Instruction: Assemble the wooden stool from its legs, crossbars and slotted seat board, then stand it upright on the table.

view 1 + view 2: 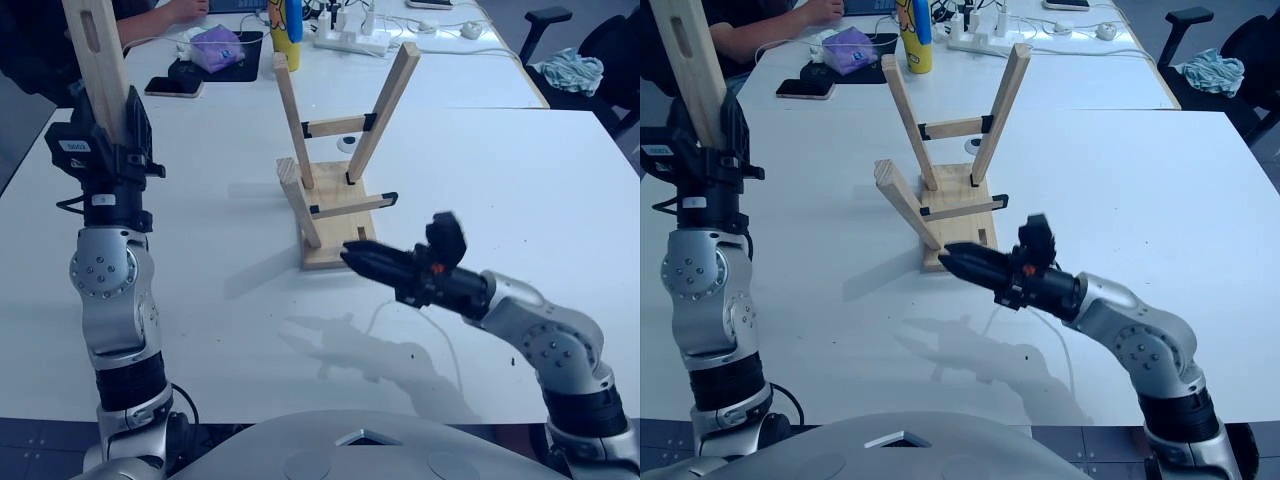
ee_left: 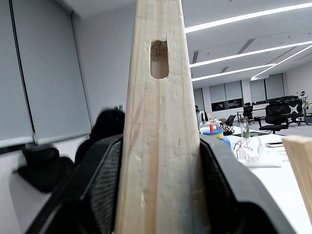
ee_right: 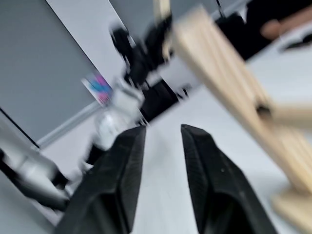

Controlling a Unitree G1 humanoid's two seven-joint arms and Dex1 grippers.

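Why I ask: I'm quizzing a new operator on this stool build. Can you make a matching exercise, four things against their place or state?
Things
A. loose leg
B. seat board
C. right gripper
D. yellow bottle

Place or state
1. open, by the board's near edge
2. standing at the far side of the table
3. clamped upright in the left gripper
4. flat on the table, fitted legs sticking up

Pairs: A-3, B-4, C-1, D-2
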